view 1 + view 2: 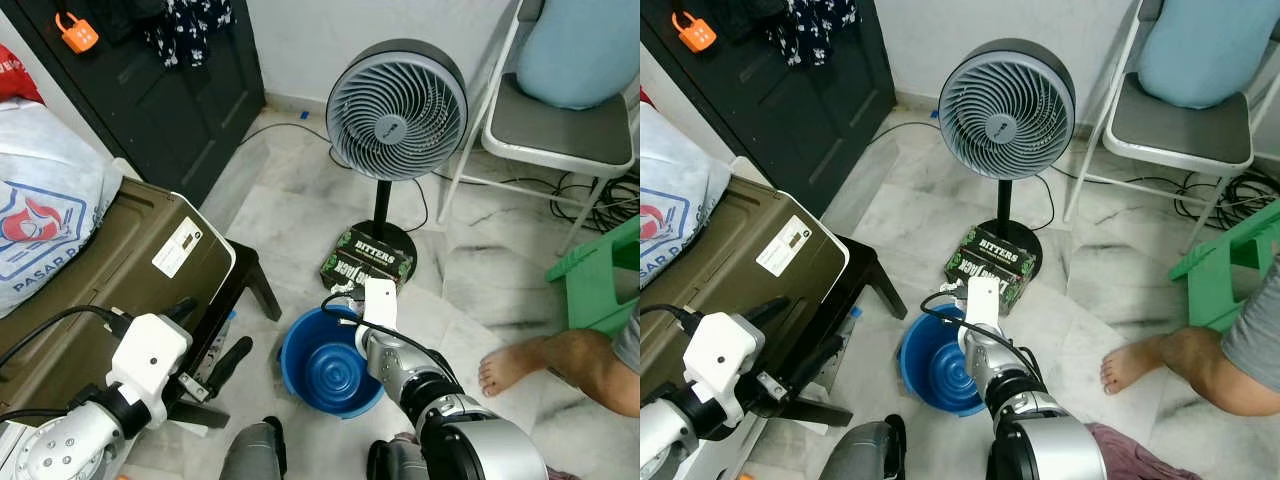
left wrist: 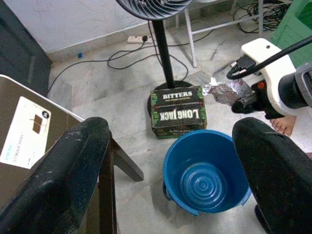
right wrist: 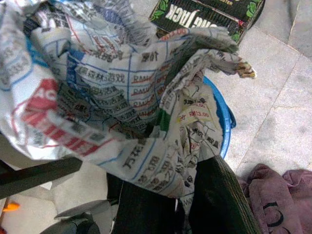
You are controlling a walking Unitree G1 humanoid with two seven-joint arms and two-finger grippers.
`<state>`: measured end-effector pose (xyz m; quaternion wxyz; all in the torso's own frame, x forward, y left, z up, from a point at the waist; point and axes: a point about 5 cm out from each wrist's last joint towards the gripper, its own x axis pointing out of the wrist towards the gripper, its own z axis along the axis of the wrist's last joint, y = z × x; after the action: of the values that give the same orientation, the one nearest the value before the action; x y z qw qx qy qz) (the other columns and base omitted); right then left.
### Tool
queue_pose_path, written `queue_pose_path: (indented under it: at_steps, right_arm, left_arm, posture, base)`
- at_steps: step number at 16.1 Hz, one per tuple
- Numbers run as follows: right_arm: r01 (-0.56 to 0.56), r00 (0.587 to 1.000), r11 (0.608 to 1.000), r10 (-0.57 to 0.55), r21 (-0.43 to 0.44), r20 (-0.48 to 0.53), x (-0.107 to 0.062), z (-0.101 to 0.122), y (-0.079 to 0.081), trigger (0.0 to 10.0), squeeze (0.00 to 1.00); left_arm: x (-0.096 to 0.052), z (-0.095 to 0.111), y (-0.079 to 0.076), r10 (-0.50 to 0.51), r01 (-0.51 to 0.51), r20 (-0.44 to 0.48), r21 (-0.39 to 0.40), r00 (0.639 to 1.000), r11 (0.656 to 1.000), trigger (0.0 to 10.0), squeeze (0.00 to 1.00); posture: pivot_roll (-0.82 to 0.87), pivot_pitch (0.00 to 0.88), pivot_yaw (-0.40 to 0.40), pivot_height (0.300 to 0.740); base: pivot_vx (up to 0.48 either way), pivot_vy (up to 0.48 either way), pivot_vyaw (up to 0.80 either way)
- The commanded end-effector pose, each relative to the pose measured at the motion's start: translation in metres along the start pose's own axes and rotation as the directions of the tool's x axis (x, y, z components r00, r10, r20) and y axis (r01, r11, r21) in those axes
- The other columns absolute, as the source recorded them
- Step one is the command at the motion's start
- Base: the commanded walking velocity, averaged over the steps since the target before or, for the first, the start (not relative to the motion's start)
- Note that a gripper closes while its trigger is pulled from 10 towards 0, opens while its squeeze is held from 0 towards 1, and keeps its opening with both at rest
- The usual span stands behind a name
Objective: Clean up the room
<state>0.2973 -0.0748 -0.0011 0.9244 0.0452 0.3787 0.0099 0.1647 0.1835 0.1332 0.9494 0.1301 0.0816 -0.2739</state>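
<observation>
Gripping crumpled newspaper [image 3: 122, 97] — right claw [image 2: 239, 100] above blue bucket [image 1: 330, 365].

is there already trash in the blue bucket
No, the blue bucket shows only its bare ribbed bottom, while the right gripper holds the crumpled newspaper above its rim.

Bucket [image 1: 333, 373] on the floor [image 1: 300, 215], just before a box [image 1: 367, 262] at the foot of a fan [image 1: 396, 110]. Case [image 1: 120, 270] to the left; chair [image 1: 560, 125], stool [image 1: 600, 275] and a person's foot [image 1: 510, 368] to the right.
</observation>
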Motion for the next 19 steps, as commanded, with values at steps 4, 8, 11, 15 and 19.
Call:
queue_pose_path:
  at_steps: [4,8,11,15,19]
  right_arm:
    - [-0.081,0.995,0.996,0.082,0.021,-0.052,-0.003,-0.014,0.028,10.0,0.0]
    - [-0.091,0.995,0.995,0.092,0.031,-0.033,-0.003,-0.011,0.029,10.0,1.0]
    - [-0.097,0.995,0.994,0.098,0.041,-0.011,-0.003,-0.006,0.028,10.0,1.0]
    - [-0.1,0.995,0.994,0.1,0.052,0.011,-0.002,-0.003,0.025,10.0,1.0]
    - [-0.172,0.978,0.984,0.166,0.045,0.123,-0.004,0.021,0.028,10.0,1.0]
  left_arm:
    - [-0.001,0.0,-0.003,-0.003,0.003,-0.01,-0.003,1.0,1.0,10.0,0.0]
    - [0.001,0.0,-0.003,-0.002,0.002,-0.008,-0.004,1.0,1.0,10.0,0.0]
    - [0.003,-0.001,-0.004,-0.004,0.004,-0.005,0.0,1.0,1.0,10.0,0.0]
    - [0.004,0.0,-0.005,-0.004,0.004,0.003,0.004,1.0,1.0,10.0,0.0]
    - [0.006,0.002,-0.005,0.004,-0.004,0.009,0.011,1.0,1.0,10.0,0.0]
  posture:
    - [0.26,0.246,0.073,0.74]
    - [0.26,0.244,0.072,0.74]
    - [0.26,0.242,0.072,0.74]
    - [0.26,0.24,0.071,0.74]
    - [0.25,0.233,0.071,0.74]
  base:
    - [0.0,0.0,0.0]
    - [0.0,0.0,0.0]
    - [0.0,0.0,0.0]
    - [0.0,0.0,0.0]
    - [0.0,0.0,0.0]
